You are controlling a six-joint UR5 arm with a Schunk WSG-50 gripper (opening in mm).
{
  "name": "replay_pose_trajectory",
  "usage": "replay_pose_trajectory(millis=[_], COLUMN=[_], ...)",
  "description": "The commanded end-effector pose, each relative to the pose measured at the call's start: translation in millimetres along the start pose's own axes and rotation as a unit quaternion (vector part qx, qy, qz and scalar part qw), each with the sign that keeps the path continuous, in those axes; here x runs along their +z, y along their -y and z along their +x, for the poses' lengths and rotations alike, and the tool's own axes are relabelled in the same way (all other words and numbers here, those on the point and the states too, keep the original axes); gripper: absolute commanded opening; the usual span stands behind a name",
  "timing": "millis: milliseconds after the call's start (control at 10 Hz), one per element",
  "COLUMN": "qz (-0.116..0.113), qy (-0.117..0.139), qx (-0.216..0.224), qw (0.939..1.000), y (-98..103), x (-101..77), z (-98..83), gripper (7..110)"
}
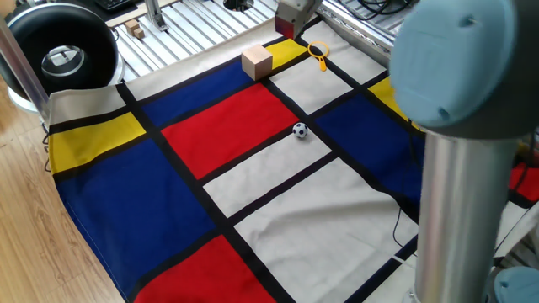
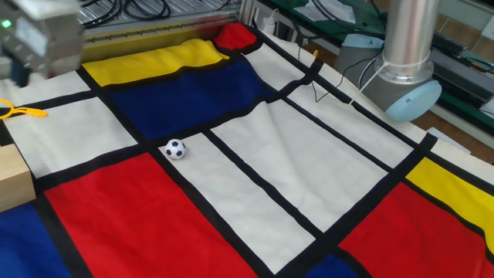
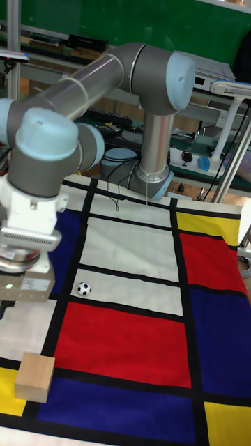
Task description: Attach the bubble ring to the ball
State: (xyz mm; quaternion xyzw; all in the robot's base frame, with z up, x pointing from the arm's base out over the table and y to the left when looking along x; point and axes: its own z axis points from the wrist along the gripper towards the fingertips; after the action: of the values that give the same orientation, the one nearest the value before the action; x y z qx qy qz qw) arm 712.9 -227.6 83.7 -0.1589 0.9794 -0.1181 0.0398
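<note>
The ball (image 1: pixel 300 130), glossy and patched, sits alone on the flat cloth (image 1: pixel 253 210) with open room around. Farther, a wooden cube (image 1: pixel 257 61); the thin plastic ring (image 1: pixel 317 50) lies near the edge, the gripper (image 1: pixel 287 18) beside it, jaws' state unclear.

Wood-look floor (image 1: pixel 34 244) beside table draped in red, blue, yellow, white cloth (image 1: pixel 253 194). Green wall panel (image 3: pixel 139 24) behind cluttered shelves (image 3: pixel 63 49). Slatted aluminium tabletop (image 1: pixel 185 34) past the cloth.
</note>
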Motion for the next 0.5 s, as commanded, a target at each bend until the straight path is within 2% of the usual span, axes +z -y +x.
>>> replay_pose_trajectory(millis=[0,100,200,300,400], qz=[0.013,0.04,0.024,-0.005,-0.014], qy=[-0.029,-0.033,-0.024,-0.01,-0.008], qx=[-0.035,-0.032,-0.004,0.004,-0.005], qw=[0.9989,0.9981,0.9994,0.9999,0.9999], y=[28.5,42.9,34.4,23.0,22.0], x=[24.7,24.1,27.3,29.3,30.1], z=[7.9,10.1,5.7,1.3,4.6], gripper=[7,7,7,7,7])
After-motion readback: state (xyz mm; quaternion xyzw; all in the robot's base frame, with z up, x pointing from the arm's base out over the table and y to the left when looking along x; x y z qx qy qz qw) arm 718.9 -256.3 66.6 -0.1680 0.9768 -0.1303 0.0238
